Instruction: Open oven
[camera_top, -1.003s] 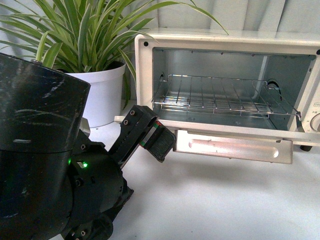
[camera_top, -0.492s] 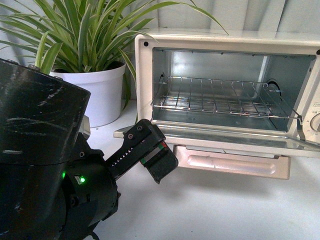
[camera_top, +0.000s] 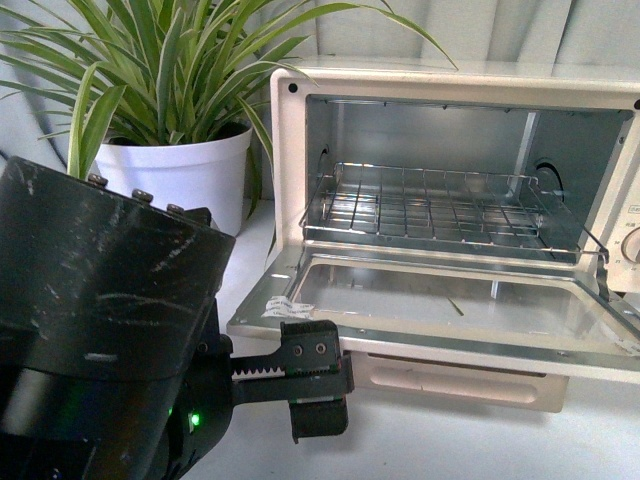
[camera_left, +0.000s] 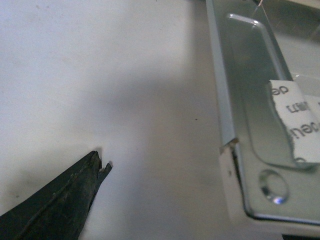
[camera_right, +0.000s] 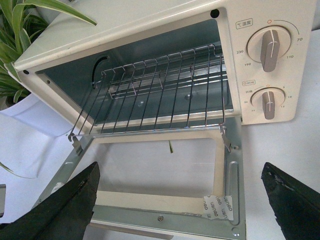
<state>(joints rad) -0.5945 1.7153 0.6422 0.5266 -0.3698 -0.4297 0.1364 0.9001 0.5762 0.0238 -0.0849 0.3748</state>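
Observation:
The cream-white oven (camera_top: 288, 150) stands on the white table with its door (camera_top: 400, 338) swung down nearly flat. The shiny interior and wire rack (camera_top: 430, 205) are exposed, and the bar handle (camera_top: 450, 380) hangs under the door's front edge. My left gripper (camera_top: 315, 388) is open and empty, low in front of the door's left corner and apart from it. In the left wrist view one dark finger (camera_left: 70, 200) shows beside that door corner (camera_left: 240, 165). My right gripper (camera_right: 180, 172) is open wide and empty above the lowered door (camera_right: 165, 215), facing the oven (camera_right: 125, 25).
A potted plant in a white pot (camera_top: 185, 175) stands left of the oven. My left arm's black body (camera_top: 100, 320) fills the lower left. Two knobs (camera_right: 270, 47) sit on the oven's right panel. A white sticker (camera_right: 217, 206) is on the door frame.
The door has swung down from partly open to nearly flat. My left gripper has dropped lower and pulled back from the handle, now clear of the door.

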